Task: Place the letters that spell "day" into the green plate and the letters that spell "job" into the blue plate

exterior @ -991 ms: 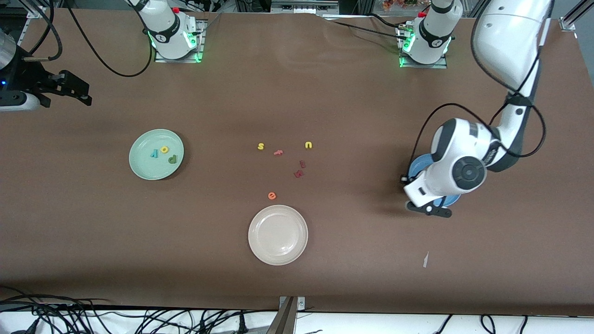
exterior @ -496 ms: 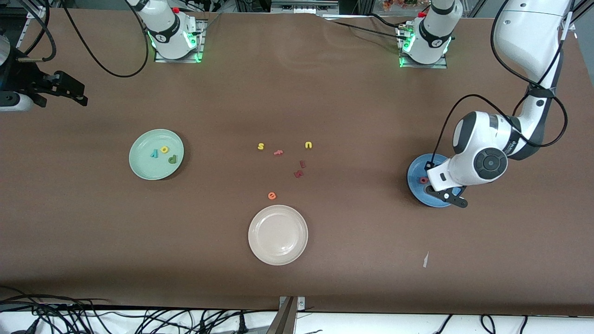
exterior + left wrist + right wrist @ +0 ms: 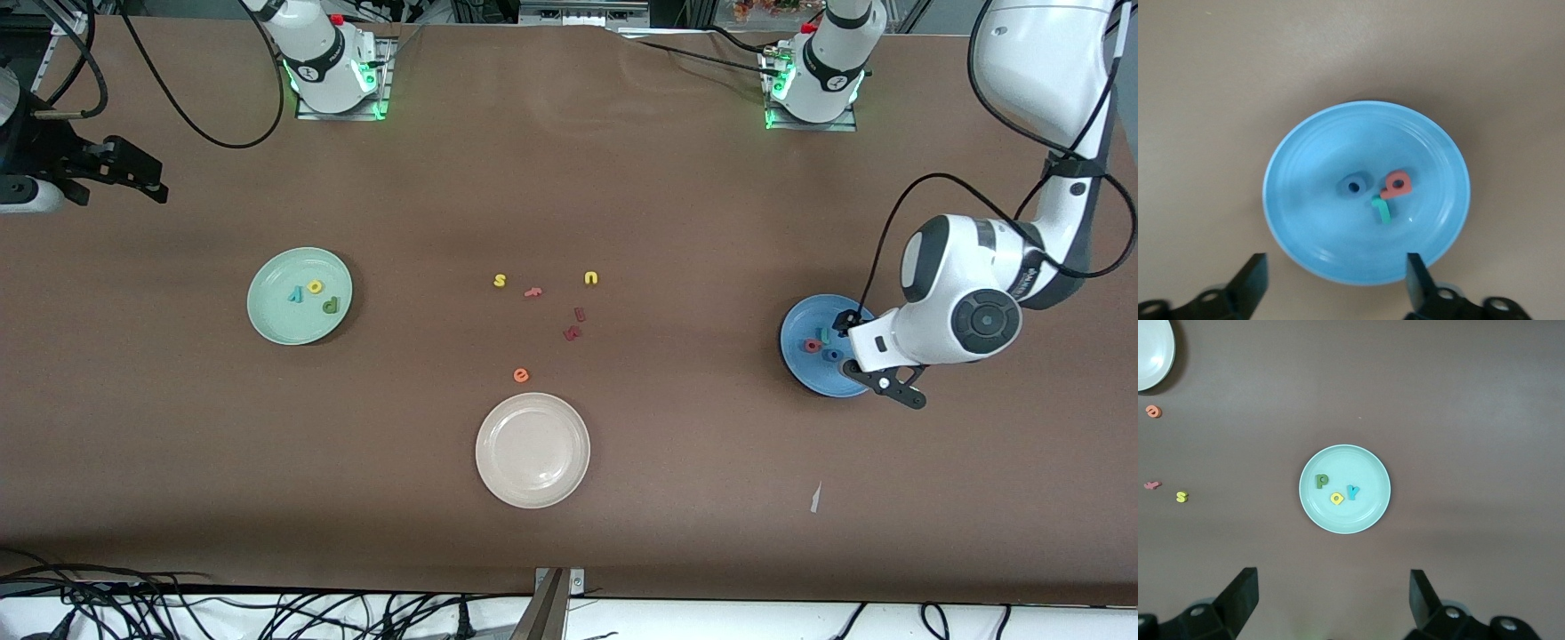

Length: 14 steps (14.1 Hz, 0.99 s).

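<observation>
My right hand (image 3: 133, 173) waits with fingers spread, empty. The green plate (image 3: 267, 324) holds d (image 3: 330, 305), a (image 3: 315, 287) and y (image 3: 294, 294). At the left arm's end of the worktop, the blue plate (image 3: 794, 356) holds j (image 3: 824, 336), o (image 3: 831, 355) and b (image 3: 811, 345) — my left hand (image 3: 892, 386) hangs over its rim, fingers spread, empty.

Below our right gripper (image 3: 1331, 600), whose fingers stand wide apart, we see the green plate (image 3: 1368, 513) holding the dark green, yellow and teal letters (image 3: 1337, 491).
</observation>
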Motion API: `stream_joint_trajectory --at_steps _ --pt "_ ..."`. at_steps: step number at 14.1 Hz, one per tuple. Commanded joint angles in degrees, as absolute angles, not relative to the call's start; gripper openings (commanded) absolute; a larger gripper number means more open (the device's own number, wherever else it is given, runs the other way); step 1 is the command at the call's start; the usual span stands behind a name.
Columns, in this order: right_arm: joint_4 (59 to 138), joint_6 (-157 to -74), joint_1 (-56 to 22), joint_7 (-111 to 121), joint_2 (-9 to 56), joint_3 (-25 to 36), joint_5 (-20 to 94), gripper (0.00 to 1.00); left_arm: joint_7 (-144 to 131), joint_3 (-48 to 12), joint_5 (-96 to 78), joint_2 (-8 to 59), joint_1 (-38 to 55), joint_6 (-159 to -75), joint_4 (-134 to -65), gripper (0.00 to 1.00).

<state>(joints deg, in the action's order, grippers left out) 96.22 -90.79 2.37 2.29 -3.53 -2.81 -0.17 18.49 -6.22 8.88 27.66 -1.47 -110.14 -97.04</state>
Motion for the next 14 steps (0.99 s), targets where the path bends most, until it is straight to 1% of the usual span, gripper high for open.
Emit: stream_joint_trajectory --at_steps 1,3,4,6,8,10,12,14 --pt "97.12 -90.88 2.81 2.9 -4.39 -2.9 0.26 1.0 18.47 -6.5 7.4 26.98 -2.02 -101.89 -90.46 1.0" --pt "97.12 -90.88 2.81 2.9 -4.39 -2.9 0.26 1.0 13.21 -6.15 5.28 26.37 -2.55 -97.93 -87.29 1.0" --pt "97.03 -90.88 2.81 2.9 -4.39 -2.9 0.26 1.0 10.66 -6.5 5.19 26.28 -4.38 -96.78 -86.14 1.0" --pt "97.03 -90.88 2.81 2.99 -4.31 -2.9 0.35 1.0 9.23 -6.42 5.1 24.18 -5.53 -96.15 -86.13 1.0" --pt "97.03 -90.88 2.81 2.99 -4.13 -2.9 0.35 1.0 8.88 -6.5 4.49 17.7 -6.41 -95.45 -90.06 1.0" --pt "96.94 -90.88 2.81 2.99 -4.13 -2.9 0.35 1.0 7.92 -6.33 3.78 12.68 -6.24 -95.19 -91.23 1.0" --pt "96.94 -90.88 2.81 2.99 -4.13 -2.99 0.35 1.0 5.2 -6.33 3.69 8.81 -5.37 -91.43 -90.97 1.0" --pt "96.94 -90.88 2.81 2.99 -4.13 -2.99 0.35 1.0 1.33 -6.33 3.52 6.51 -4.05 -85.55 -90.27 1.0"
